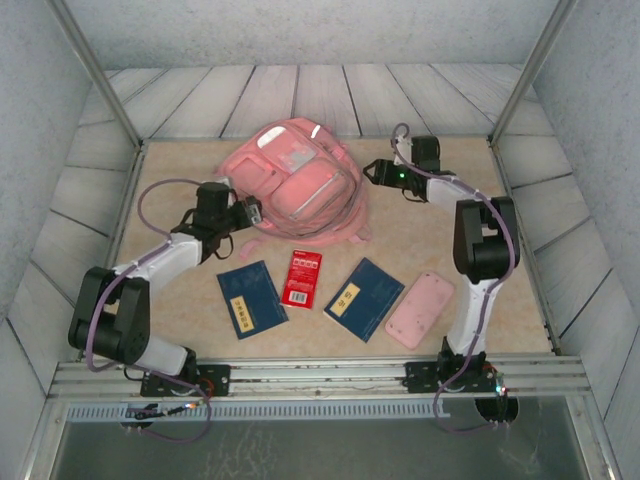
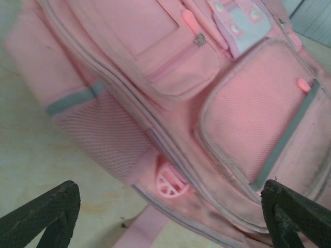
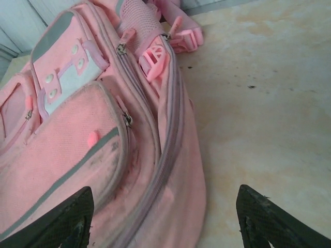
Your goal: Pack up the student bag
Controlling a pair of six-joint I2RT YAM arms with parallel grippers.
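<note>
The student bag (image 1: pixel 300 180) lies pockets-up toward the far edge of the bench (image 1: pixel 170 200), about midway across. The left gripper (image 1: pixel 250 213) sits just beside its left flank, jaws spread wide with nothing between them. On the opposite flank the right gripper (image 1: pixel 372 172) is open too, its fingers (image 3: pixel 57 222) apart on either side of the bag's edge, not clamped on it.

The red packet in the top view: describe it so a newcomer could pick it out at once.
Find the student bag, the big pink backpack mid-table. Nearer the arm bases lies a row of four flat items; the red packet is second from the left, between two dark blue booklets. It is the only red thing there.
</note>
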